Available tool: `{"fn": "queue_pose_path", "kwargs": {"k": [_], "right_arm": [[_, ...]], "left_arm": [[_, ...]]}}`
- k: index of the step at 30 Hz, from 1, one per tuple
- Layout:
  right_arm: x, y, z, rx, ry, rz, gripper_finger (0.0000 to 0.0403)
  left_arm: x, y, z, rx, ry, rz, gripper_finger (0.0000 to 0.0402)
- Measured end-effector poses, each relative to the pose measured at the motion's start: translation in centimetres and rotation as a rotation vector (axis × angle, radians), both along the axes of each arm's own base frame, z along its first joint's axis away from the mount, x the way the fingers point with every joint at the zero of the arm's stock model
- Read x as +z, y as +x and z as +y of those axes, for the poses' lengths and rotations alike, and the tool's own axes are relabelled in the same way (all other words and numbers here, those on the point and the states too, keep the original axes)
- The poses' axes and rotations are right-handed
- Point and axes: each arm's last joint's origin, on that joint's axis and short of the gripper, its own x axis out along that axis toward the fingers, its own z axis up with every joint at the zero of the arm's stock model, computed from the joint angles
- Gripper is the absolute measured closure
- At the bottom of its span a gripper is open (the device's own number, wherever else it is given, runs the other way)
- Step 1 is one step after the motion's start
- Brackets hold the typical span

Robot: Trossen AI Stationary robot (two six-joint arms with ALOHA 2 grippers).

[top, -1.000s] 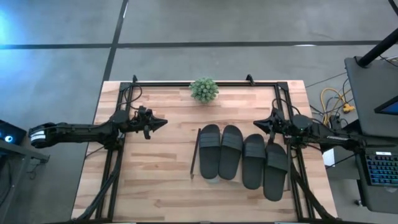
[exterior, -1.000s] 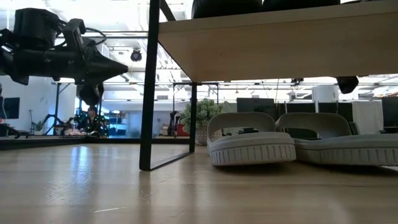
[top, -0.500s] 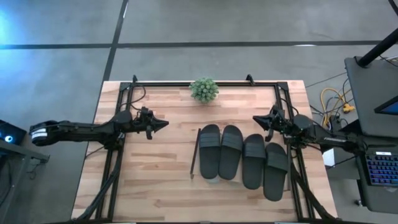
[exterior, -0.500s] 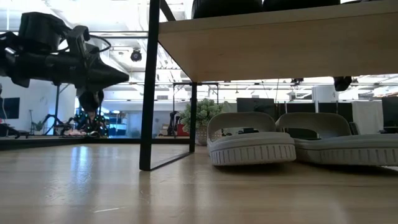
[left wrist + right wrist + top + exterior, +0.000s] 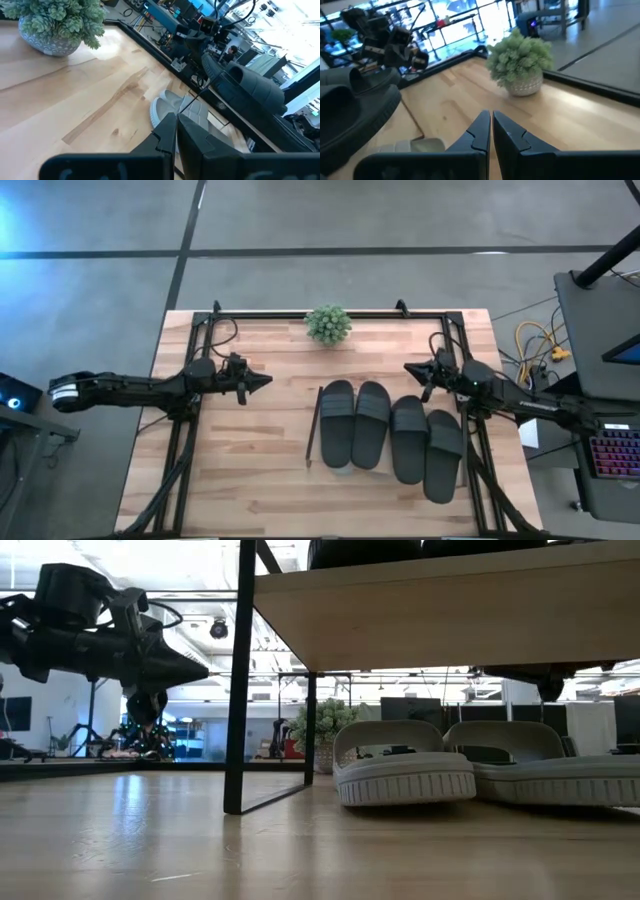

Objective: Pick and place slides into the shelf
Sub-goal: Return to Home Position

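Note:
Several black slides (image 5: pixel 371 423) lie side by side, soles down, on the shelf's wood top board (image 5: pixel 450 615). Two light grey slides (image 5: pixel 405 768) stand on the table under that board. My left gripper (image 5: pixel 268 380) hovers shut to the left of the shelf, pointing level at it, and also shows in the low view (image 5: pixel 200 668). My right gripper (image 5: pixel 407 368) hovers shut just beyond the far right corner of the shelf, pointing toward the table's left. Both wrist views show shut fingertips, left (image 5: pixel 175 119) and right (image 5: pixel 489 116), with nothing between them.
A small potted plant (image 5: pixel 328 324) stands at the table's far edge, in the middle. A black tube frame (image 5: pixel 300 313) runs along the far edge and both sides. The shelf's dark leg (image 5: pixel 240 680) stands to the left of the grey slides. Bare tabletop (image 5: pixel 250 450) lies left of the shelf.
My right gripper has swung a little toward the table's far edge and left, staying shut; in the low view more of it now shows below the shelf board. My left gripper's tip has dipped slightly. The slides have not moved.

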Motion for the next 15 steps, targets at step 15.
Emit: {"fn": "queue_pose_path", "kwargs": {"k": [15], "right_arm": [[0.5,0.0,0.1,0.034,-0.021,-0.046,0.039]], "left_arm": [[1.3,0.1,0.0,0.002,0.041,-0.12,0.0402]]}}
